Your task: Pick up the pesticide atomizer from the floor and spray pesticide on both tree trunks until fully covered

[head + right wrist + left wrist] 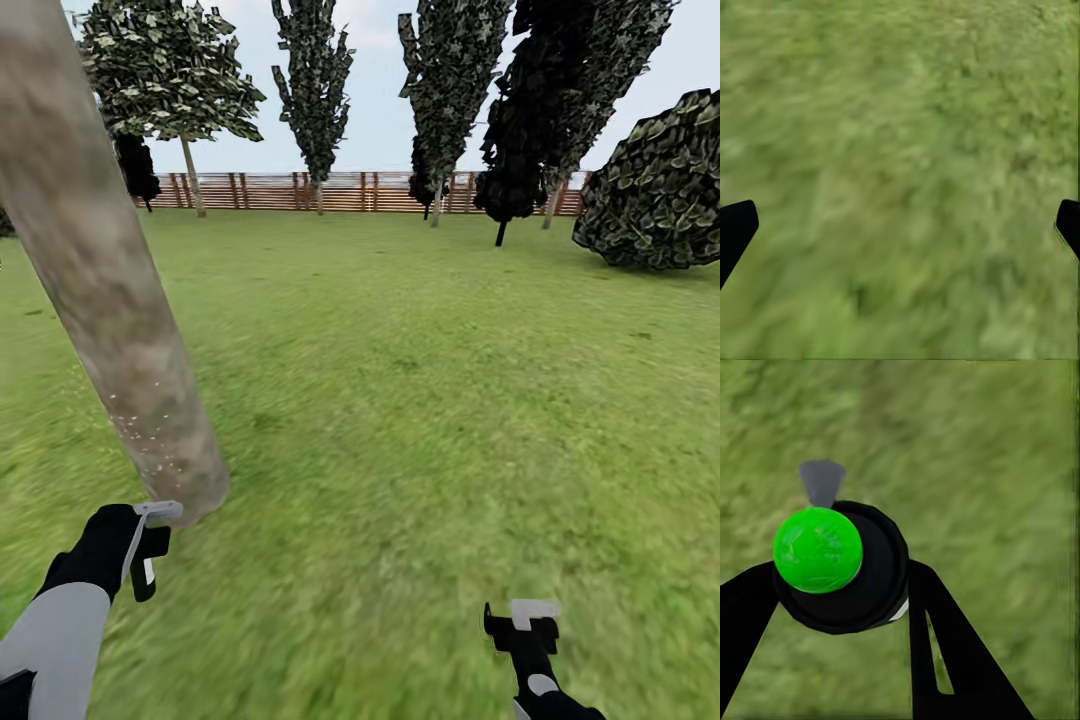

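One tree's thick, mottled grey-tan tree trunk [110, 300] leans across the left of the head view and meets the grass floor [420, 420] at its base. Faint white specks of pesticide [150, 445] dot its lower part. Just below that base, my left gripper [143, 548] is shut on the pesticide atomizer [840, 566], a black body with a bright green cap and a grey nozzle [160, 511] that points at the trunk. Black fingers [945, 645] flank the body. My right gripper [522, 622] hangs open over bare grass, its fingertips [735, 229] wide apart.
A brown slatted fence [340, 190] closes the far side of the lawn. Dark-leaved thin trees [315, 90] stand along it, and a big round bush [660, 190] sits at the right. Open grass stretches ahead and to the right.
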{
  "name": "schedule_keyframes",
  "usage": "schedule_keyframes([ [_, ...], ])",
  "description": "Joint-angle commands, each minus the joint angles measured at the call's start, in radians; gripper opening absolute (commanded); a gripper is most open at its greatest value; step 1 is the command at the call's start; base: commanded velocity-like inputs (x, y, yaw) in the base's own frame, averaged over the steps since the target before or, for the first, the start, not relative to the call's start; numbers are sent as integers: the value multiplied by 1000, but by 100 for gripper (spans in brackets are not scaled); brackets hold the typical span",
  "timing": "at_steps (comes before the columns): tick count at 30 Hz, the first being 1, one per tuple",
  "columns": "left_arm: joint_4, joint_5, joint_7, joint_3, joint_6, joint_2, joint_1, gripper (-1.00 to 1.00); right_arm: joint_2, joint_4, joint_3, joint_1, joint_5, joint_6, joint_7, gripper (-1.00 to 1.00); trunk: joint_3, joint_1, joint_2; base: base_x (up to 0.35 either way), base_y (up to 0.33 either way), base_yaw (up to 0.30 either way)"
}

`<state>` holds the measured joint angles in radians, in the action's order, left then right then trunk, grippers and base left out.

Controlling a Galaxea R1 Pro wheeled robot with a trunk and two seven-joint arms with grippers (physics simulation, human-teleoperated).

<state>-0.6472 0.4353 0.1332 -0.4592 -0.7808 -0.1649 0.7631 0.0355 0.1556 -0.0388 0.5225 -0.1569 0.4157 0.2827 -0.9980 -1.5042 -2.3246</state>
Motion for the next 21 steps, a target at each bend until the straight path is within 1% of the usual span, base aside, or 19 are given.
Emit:
schedule_keyframes([
  [1, -2, 11, 9, -4, -3, 1, 1, -100, 0, -1, -4, 1, -10, 2, 4, 100, -1, 0, 0, 116, -275, 25],
  [11, -2, 11, 9, -4, -3, 1, 1, -100, 0, -1, -4, 1, -10, 2, 4, 100, -1, 0, 0, 155, -262, 14],
  [14, -2, 11, 9, -4, -3, 1, 1, -100, 0, -1, -4, 1, -10, 2, 4, 100, -1, 0, 0, 160, -259, 203],
  [21, -2, 10, 9, -4, -5, 1, 1, -100, 0, -1, -4, 1, -10, 2, 4, 100, -1, 0, 0, 172, -245, 271],
])
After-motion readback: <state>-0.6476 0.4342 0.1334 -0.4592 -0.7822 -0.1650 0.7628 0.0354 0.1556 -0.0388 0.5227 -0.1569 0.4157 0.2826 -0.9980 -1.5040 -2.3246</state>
